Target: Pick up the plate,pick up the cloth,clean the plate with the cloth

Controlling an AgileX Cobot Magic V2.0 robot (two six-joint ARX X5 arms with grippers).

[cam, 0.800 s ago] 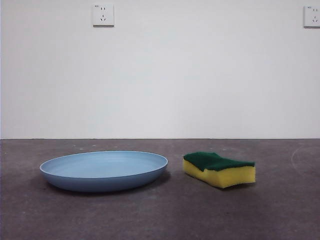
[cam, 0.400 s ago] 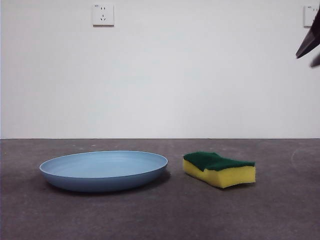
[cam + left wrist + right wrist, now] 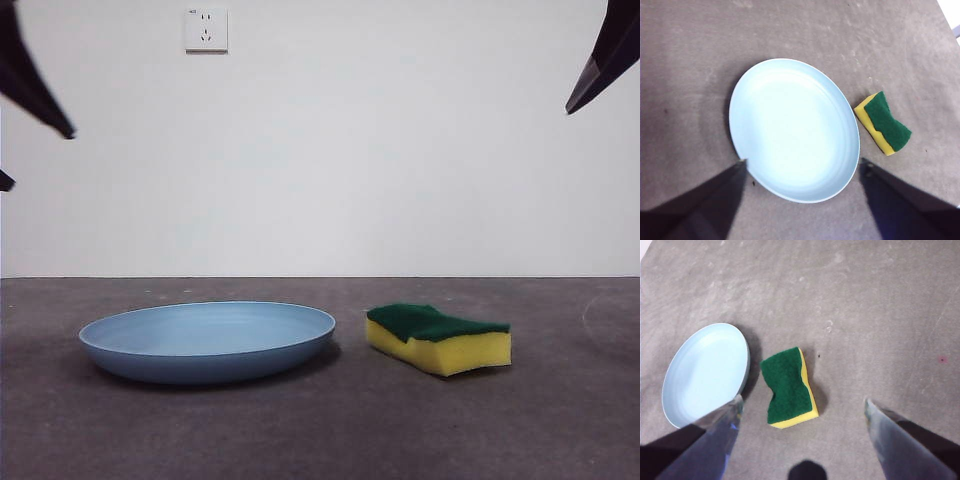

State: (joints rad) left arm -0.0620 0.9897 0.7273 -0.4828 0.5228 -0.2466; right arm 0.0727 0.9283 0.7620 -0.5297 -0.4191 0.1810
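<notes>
The plate (image 3: 208,341) and sponge (image 3: 439,338) lie side by side on the table (image 3: 320,430) — apart. Left gripper (image 3: 802,167) and right gripper (image 3: 802,405) hover high above, jaws spread wide, holding nothing.

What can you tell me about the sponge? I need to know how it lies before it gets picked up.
The sponge is a small block: yellow foam body with a dark green scouring layer on top, its long sides wavy. It looks soft and dry, though that is only a guess. It lies flat, green side up, on the grey table, beside the blue plate without touching it. Nothing holds it; the right hand hangs open above it.
</notes>
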